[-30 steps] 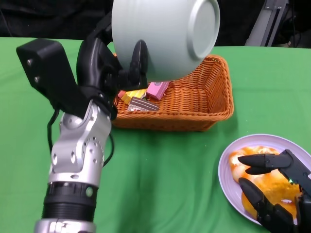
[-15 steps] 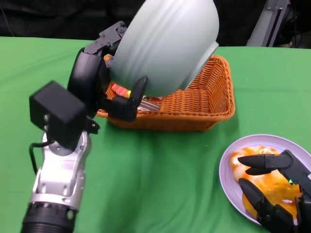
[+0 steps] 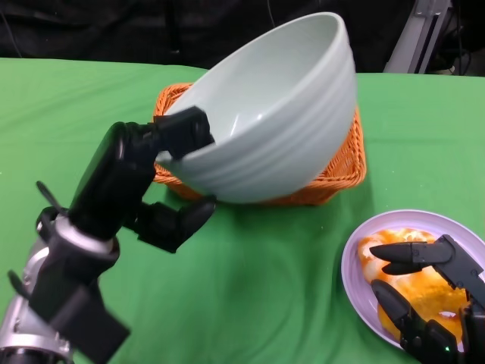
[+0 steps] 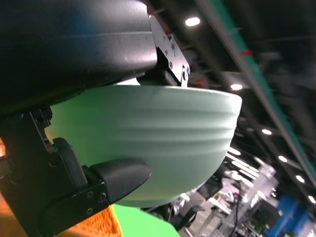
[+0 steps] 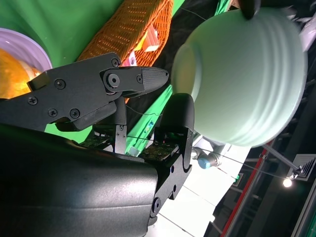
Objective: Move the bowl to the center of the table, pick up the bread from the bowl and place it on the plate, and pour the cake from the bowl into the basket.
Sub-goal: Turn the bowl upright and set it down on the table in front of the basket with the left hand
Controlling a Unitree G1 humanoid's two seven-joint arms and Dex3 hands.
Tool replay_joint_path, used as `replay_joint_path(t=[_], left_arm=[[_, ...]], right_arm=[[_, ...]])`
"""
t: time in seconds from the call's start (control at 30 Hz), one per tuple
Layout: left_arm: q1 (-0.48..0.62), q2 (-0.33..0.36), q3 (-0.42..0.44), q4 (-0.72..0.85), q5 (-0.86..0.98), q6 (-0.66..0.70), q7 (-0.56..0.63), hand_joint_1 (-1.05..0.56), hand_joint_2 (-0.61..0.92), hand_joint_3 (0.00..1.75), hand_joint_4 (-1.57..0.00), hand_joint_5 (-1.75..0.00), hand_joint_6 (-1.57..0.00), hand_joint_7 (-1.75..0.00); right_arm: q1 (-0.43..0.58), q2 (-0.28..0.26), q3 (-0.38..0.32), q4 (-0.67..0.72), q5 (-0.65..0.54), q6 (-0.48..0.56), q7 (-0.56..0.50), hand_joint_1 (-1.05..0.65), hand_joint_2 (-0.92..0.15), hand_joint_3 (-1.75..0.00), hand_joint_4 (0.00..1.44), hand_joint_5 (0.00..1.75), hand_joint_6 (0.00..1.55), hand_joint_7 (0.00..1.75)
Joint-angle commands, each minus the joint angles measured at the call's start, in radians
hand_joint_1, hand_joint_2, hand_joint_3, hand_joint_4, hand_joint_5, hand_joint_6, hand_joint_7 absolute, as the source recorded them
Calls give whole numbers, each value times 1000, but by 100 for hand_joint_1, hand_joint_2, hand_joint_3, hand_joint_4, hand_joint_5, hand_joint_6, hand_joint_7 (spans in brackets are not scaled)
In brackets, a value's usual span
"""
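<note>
The left robot hand (image 3: 155,178) grasps the pale green bowl (image 3: 265,114) by its near left rim, with fingers over the rim and another under the outer wall. The bowl is lifted and tilted, its opening facing up and left, in front of the orange basket (image 3: 345,163) at the far middle of the green table (image 3: 265,288). The bowl's inside looks bare. At the near right, the right robot hand (image 3: 424,292) hovers released, fingers apart, over the orange bread (image 3: 424,292) lying on the lilac plate (image 3: 356,250).
</note>
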Motion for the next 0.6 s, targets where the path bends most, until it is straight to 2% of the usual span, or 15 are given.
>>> replay_joint_path(t=[0.03, 0.2, 0.3, 0.33, 0.4, 0.43, 0.5, 0.53, 0.6], left_arm=[[8, 27, 47, 27, 106, -121, 88, -22, 14, 175, -108, -175, -86, -174], [40, 68, 113, 39, 285, -285, 165, -31, 13, 175, -110, -175, -81, -175], [53, 79, 149, 47, 369, -362, 198, -25, 6, 175, -110, -175, -79, -175], [57, 84, 160, 55, 396, -393, 206, -21, 16, 155, -108, -175, -76, -175], [60, 91, 198, 57, 467, -450, 217, -20, 22, 143, -107, -175, -74, -175], [60, 90, 219, 53, 504, -471, 221, -21, 29, 130, -106, -175, -75, -175], [61, 89, 263, 44, 579, -514, 230, -22, 33, 122, -105, -175, -76, -175], [64, 86, 282, 37, 618, -529, 241, -20, 39, 111, -104, -175, -74, -175], [70, 87, 302, 18, 702, -542, 281, -20, 44, 99, -104, -175, -73, -175]], right_arm=[[2, -14, -7, 0, 8, -6, -2, -30, -88, -30, 52, 131, 50, 97], [0, -13, -10, 2, 4, -3, -4, -30, -88, -30, 52, 131, 51, 97], [2, -12, -11, -4, 2, 4, -3, -30, -88, -29, 52, 130, 51, 97], [3, -12, -11, -6, 2, 6, -2, -31, -89, -29, 53, 130, 51, 97], [4, -13, -11, -11, 1, 10, 0, -32, -89, -29, 53, 130, 51, 97], [5, -13, -11, -13, 1, 12, 1, -31, -89, -29, 53, 130, 51, 97], [6, -12, -10, -17, 1, 16, 1, -31, -89, -29, 53, 130, 51, 97], [7, -9, -9, -19, 2, 18, 1, -30, -89, -28, 53, 130, 51, 97], [8, -7, -7, -21, 3, 23, 1, -30, -89, -28, 53, 129, 52, 97]])
